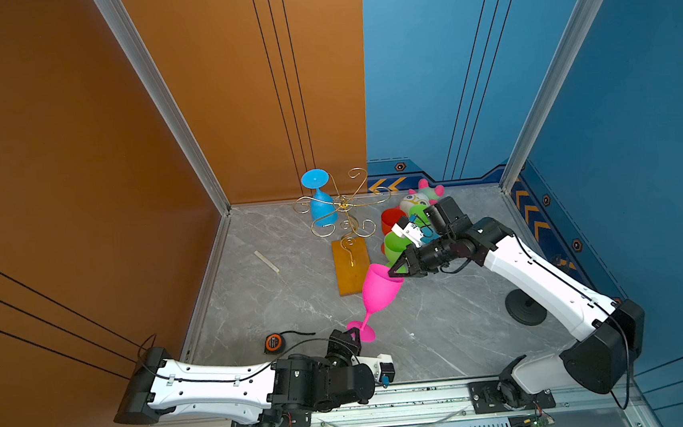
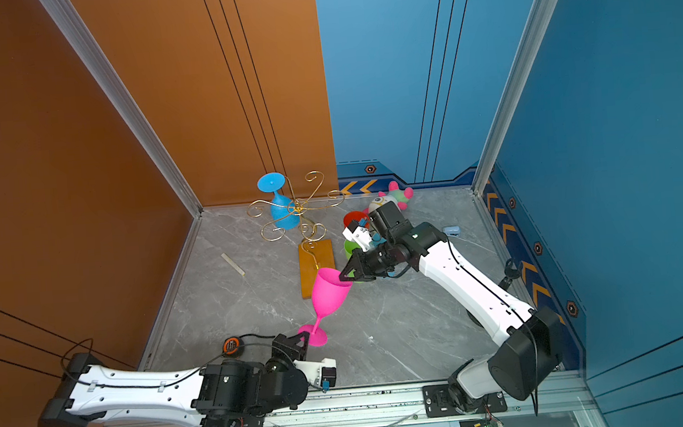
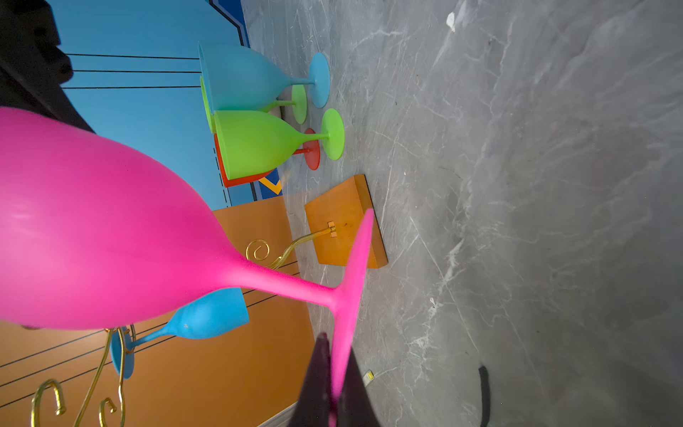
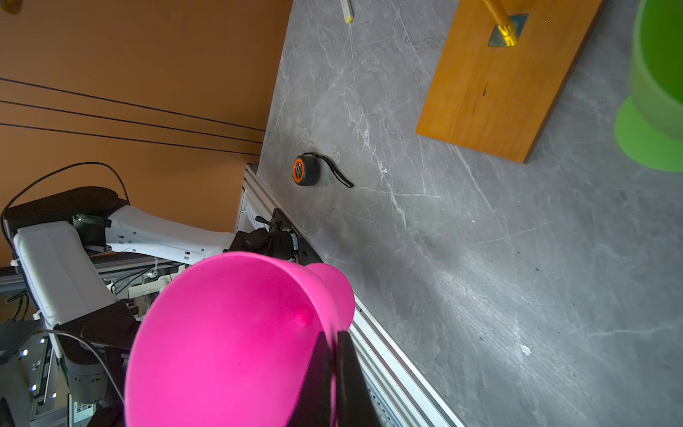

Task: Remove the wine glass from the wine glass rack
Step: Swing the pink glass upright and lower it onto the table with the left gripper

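pink wine glass (image 1: 379, 293): left gripper (image 1: 355, 335) pinches foot; right gripper (image 1: 393, 274) pinches rim

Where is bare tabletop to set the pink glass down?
Bare: between wooden rack base, pale stick and tape measure; between pink wine glass and black round stand. Crowded: back right, green wine glasses, red wine glass, plush toy.

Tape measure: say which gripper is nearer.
Left. The left gripper pinches the foot of the pink wine glass beside the tape measure; the right gripper grips its rim, farther away.
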Available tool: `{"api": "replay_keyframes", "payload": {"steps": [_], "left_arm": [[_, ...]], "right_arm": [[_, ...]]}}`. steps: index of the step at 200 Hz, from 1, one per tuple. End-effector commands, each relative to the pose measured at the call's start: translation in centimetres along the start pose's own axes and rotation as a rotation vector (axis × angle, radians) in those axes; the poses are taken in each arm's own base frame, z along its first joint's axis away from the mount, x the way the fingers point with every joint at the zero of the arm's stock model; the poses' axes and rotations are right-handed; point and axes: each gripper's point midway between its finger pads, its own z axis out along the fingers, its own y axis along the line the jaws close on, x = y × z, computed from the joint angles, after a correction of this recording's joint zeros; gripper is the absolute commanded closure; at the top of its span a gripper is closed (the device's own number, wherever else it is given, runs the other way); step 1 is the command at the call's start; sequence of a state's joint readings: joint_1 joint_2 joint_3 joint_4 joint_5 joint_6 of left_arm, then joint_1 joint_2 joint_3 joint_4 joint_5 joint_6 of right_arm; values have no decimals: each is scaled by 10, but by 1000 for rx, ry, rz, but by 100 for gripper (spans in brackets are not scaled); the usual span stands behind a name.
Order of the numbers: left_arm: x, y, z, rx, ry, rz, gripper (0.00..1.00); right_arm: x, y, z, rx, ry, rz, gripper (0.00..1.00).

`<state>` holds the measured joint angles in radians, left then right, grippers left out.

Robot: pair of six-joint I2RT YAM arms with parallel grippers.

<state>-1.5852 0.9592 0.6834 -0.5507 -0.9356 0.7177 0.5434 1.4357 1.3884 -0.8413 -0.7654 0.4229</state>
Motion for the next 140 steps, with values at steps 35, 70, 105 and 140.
{"api": "replay_keyframes", "payload": {"steps": [35, 70, 105, 140], "left_arm": [[-3, 6, -8, -6, -66, -138, 75], [-14, 1, -16, 68, -171, -264, 55], [-16, -1, -20, 104, -209, -405, 35], [-19, 6, -24, 138, -276, -662, 32]], "right_arm": [[4, 13, -12, 5, 22, -35, 100], [-1, 1, -24, 127, -19, -81, 100], [-9, -14, -41, 319, -91, -169, 100], [-15, -28, -51, 455, -141, -212, 100]]}}
